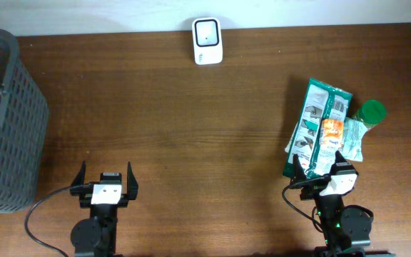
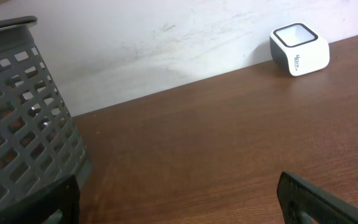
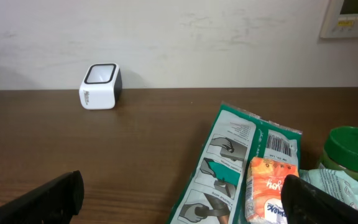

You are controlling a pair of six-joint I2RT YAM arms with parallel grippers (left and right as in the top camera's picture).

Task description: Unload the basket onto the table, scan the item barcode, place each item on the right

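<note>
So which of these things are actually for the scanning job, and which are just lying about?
For the job: white scanner; green packet, barcode showing.
Probably just lying about for now: grey basket; green-lidded jar; orange packet.

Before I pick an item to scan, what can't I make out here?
- Grey basket contents: dark in overhead, cut by the left edge; left wrist shows only its wall.
- Green-lidded jar label: overhead shows only the lid; right wrist cuts it at the edge.
- Orange packet barcode: none showing; bottom cut off in right wrist.
</note>
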